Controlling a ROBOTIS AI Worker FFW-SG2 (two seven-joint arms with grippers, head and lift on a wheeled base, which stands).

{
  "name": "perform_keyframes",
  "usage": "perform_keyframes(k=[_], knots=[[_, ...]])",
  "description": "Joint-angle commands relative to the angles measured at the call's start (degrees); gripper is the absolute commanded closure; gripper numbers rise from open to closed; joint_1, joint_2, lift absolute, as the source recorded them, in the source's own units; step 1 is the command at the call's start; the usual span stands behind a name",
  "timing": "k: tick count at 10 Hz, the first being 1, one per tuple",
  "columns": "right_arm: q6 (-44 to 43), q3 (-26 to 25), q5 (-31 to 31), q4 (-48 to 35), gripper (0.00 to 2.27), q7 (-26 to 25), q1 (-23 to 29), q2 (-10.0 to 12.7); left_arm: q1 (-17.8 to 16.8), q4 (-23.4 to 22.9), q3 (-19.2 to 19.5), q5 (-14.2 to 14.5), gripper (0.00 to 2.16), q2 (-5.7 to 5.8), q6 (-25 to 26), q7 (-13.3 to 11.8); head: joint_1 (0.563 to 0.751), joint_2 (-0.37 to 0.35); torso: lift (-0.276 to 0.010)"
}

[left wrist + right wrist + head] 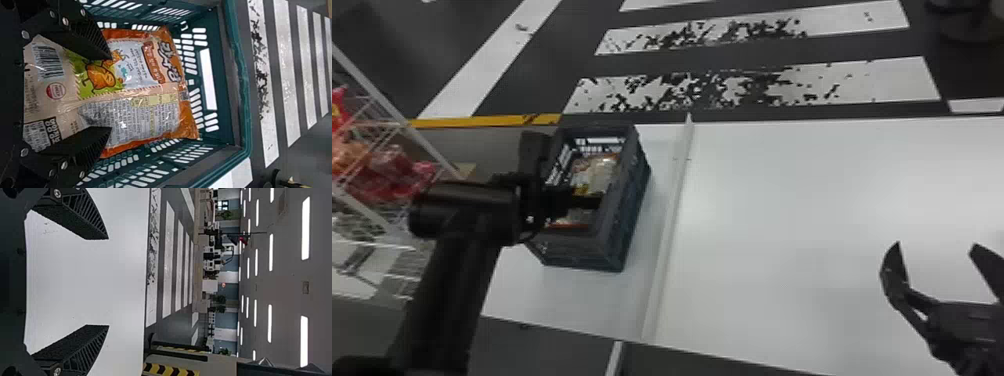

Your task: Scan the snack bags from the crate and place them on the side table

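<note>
The left gripper (592, 197) is at the crate (612, 248), on the left of the scene, with its fingers spread and aimed at a snack bag (602, 167) inside. In the left wrist view, the bag's printed face fills much of the space between the two fingers (84, 150) and runs past their tips toward the crate's far wall. Its orange edges pass behind the fingers; whether either finger touches it, I cannot tell. The crate stands on a white surface left of a raised white divider (672, 200). Right of that divider, over the near right part of the white table (782, 200), hangs the right gripper (936, 245), its fingers wide apart with nothing between them, well away from the bag. A wire rack (414, 139) holding red packets (387, 167) is at far left.
</note>
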Motion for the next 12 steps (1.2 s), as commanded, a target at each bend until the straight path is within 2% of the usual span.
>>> perform_keyframes(k=[1,2,3,4,5,6,9,12], knots=[[0.05,0.26,-0.37,0.69,0.08,0.08,-0.57,-0.22,-0.91,1.77,0.0,-0.85,1.39,-0.69,1.71,-0.27,0.695,0.282,-0.081],[0.05,0.26,-0.37,0.69,0.08,0.08,-0.57,-0.22,-0.91,1.42,0.09,-0.24,1.91,-0.95,2.59,1.05,0.695,0.289,-0.081],[0.05,0.26,-0.37,0.69,0.08,0.08,-0.57,-0.22,-0.56,0.45,0.53,0.91,2.13,-0.87,4.35,1.05,0.695,0.291,-0.081],[0.05,0.26,-0.37,0.69,0.08,0.08,-0.57,-0.13,-0.2,-0.6,2.81,4.51,2.13,-0.51,6.11,0.96,0.695,0.29,-0.081],[0.05,0.35,-0.37,0.69,0.08,0.08,-0.57,-0.13,0.59,-1.66,4.83,6.71,2.13,0.01,6.64,0.08,0.695,0.287,-0.081],[0.05,0.35,-0.37,0.69,0.08,0.08,-0.57,-0.13,1.47,-3.24,6.5,6.88,2.12,0.1,6.64,-0.88,0.695,0.289,-0.081],[0.22,0.35,-0.37,0.69,0.08,-0.01,-0.57,0.04,4.1,-7.64,10.02,10.05,2.13,0.98,7.16,-3.52,0.695,0.298,-0.081],[0.22,0.35,-0.46,0.69,0.08,-0.01,-0.57,0.04,8.14,-13.61,15.65,13.21,2.13,1.51,9.8,-6.07,0.695,0.304,-0.081]])
